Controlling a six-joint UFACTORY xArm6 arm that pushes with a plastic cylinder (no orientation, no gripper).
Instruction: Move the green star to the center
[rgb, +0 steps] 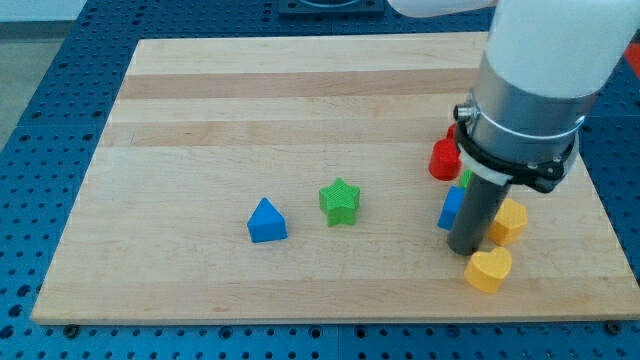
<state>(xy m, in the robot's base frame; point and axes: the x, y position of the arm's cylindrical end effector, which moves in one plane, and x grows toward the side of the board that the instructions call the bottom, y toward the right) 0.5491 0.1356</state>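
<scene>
The green star (339, 201) lies on the wooden board (250, 110), a little below and to the right of the middle of the view. My tip (466, 250) rests on the board at the view's lower right, well to the right of the star. It stands among a cluster of blocks: a blue block (451, 208) just to its left, a yellow block (510, 219) to its right and a yellow heart (488, 270) just below it.
A blue triangle (266, 221) lies to the left of the green star. A red block (443, 160) sits above the blue block, partly behind the arm. A sliver of a green block (465, 179) shows beside the rod. The arm's white and grey body (535, 70) covers the upper right.
</scene>
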